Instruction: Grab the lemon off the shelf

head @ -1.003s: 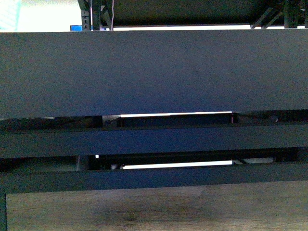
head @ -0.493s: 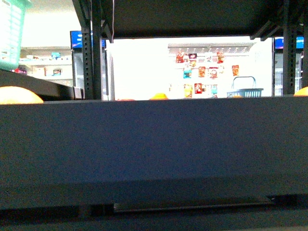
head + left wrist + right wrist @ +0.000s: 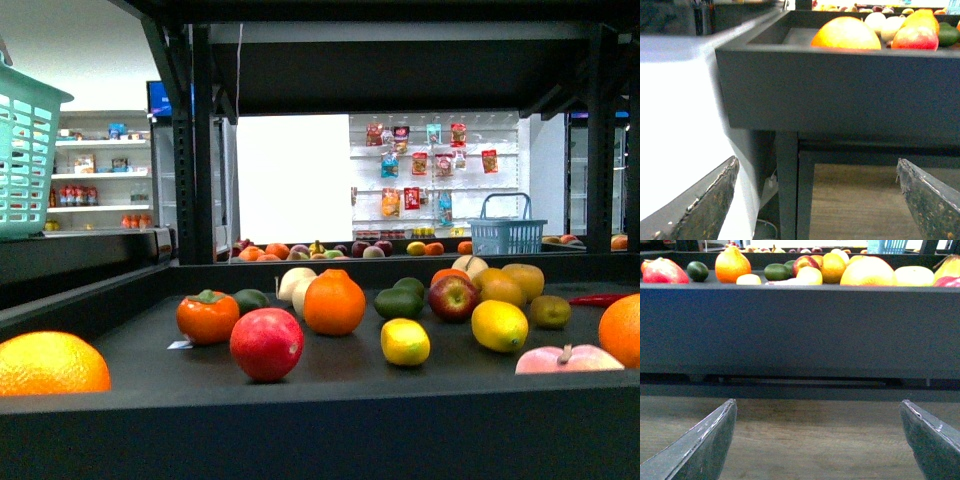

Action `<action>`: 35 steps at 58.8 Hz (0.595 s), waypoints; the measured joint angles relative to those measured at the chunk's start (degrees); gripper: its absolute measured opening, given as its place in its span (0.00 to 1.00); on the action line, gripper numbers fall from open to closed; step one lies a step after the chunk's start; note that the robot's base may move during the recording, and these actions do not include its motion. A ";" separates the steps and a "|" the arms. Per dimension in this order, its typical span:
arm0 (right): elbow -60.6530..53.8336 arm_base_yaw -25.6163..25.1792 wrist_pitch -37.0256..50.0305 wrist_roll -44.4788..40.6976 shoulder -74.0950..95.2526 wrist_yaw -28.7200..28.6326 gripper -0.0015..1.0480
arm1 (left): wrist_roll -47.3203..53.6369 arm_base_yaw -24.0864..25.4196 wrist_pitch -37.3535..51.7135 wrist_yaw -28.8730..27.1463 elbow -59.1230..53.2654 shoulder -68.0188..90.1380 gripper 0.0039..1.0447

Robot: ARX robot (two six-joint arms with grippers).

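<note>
The shelf (image 3: 300, 430) is a dark metal rack, and its tray-like tier holds many fruits. Two yellow lemon-shaped fruits lie near the tier's middle: a small lemon (image 3: 405, 341) and a larger one (image 3: 499, 325). In the right wrist view they show over the tier's front wall as the small lemon (image 3: 747, 279) and the larger one (image 3: 810, 275). My right gripper (image 3: 818, 402) is open and empty, below and in front of that wall. My left gripper (image 3: 816, 161) is also open and empty, low by the tier's left corner (image 3: 725, 55). Neither gripper shows in the front view.
A big orange (image 3: 50, 363), a red apple (image 3: 266, 343), a persimmon (image 3: 207, 316), an orange (image 3: 335, 302), avocados and a peach (image 3: 567, 359) surround the lemons. A green basket (image 3: 25, 160) hangs at left. An upright (image 3: 786, 185) and a wooden board (image 3: 815, 440) lie below the tier.
The front view has risen from the rack's lower dark tiers to the fruit tier, so the fruits and lemons now show over its front edge.
</note>
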 joint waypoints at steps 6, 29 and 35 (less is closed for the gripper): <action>0.00 0.00 0.00 0.00 0.00 0.00 0.93 | 0.00 0.00 0.00 0.02 0.00 0.00 0.93; 0.00 0.00 0.00 0.02 0.00 0.00 0.93 | -0.02 0.00 0.00 0.00 0.00 0.00 0.93; 0.00 0.00 -0.02 0.00 0.00 -0.04 0.93 | 0.02 0.00 0.00 0.02 0.00 0.00 0.93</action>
